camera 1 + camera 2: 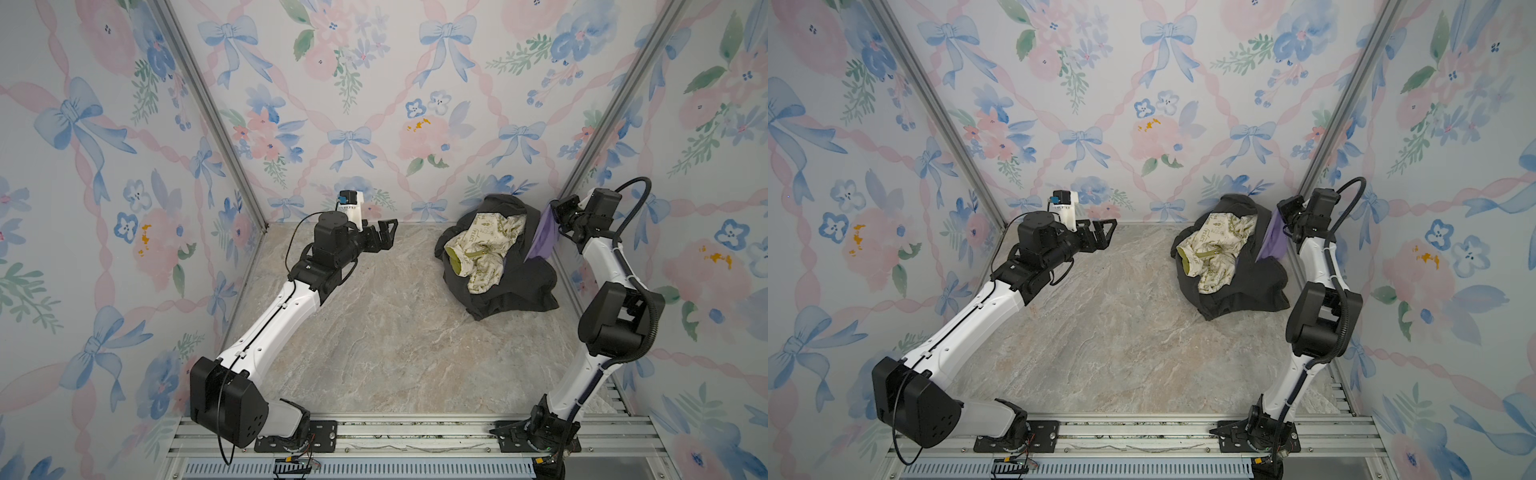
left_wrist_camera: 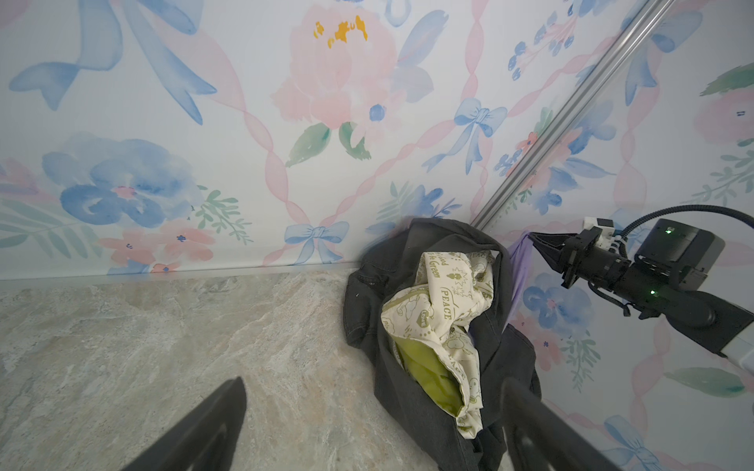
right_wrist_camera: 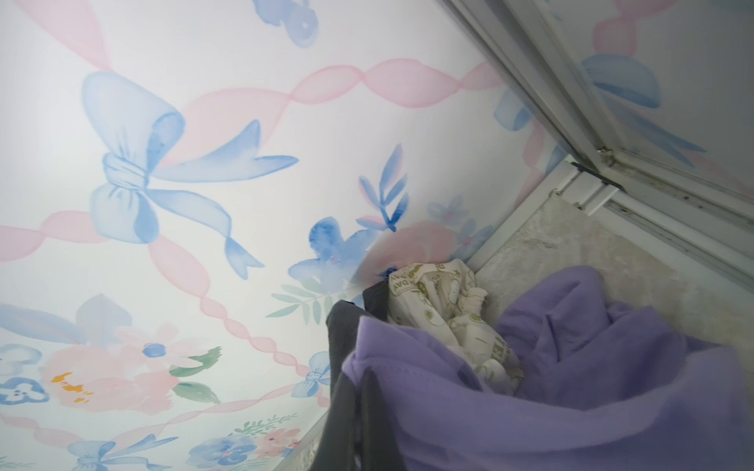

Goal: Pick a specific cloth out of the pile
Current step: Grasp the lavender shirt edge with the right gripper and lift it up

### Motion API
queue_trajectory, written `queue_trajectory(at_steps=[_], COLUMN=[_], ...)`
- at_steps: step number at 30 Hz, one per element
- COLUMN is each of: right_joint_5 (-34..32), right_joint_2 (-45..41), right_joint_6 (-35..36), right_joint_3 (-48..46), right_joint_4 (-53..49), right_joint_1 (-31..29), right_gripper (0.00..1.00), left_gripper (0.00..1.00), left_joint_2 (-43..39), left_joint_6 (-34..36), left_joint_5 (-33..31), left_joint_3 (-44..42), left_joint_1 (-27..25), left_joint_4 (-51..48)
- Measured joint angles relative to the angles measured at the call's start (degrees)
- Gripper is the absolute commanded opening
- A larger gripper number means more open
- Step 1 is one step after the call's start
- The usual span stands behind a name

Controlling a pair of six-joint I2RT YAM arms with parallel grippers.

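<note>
Right gripper (image 1: 555,208), raised beside the right wall, is clamped shut on the lavender cloth (image 1: 545,240), which hangs from its jaws down to the right edge of the pile (image 1: 494,257). Beyond the cloth in the right wrist view, the cream printed garment (image 3: 444,310) lies on the black-grey garment (image 1: 519,286). Left gripper (image 1: 384,237) hovers wide open, holding nothing, well apart across the marble-patterned table (image 1: 374,332).

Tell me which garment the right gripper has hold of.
The purple cloth: the right gripper is shut on its top edge, lifting it beside the pile. The cream garment and the black one lie untouched on the table.
</note>
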State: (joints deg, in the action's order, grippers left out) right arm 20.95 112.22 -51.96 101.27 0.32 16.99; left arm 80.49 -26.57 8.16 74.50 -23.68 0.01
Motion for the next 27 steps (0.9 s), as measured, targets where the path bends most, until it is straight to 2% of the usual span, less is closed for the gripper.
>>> queue_trajectory(at_steps=[14, 27], right_joint_5=[3.9, 5.9], right_joint_2=[-2.1, -2.1], right_joint_6=[1.2, 9.4], right_joint_3=[13.2, 28.1], right_joint_4=[-0.3, -7.9], right_joint_1=[-6.3, -15.0], right_gripper=[0.0, 0.0], left_gripper=[0.98, 0.96], left_joint_2=[4.0, 4.0], left_joint_6=[-0.3, -0.7], left_joint_5=[1.6, 2.2], left_joint_3=[4.4, 8.4], left_joint_1=[-2.6, -2.6], left_joint_4=[-0.1, -0.1])
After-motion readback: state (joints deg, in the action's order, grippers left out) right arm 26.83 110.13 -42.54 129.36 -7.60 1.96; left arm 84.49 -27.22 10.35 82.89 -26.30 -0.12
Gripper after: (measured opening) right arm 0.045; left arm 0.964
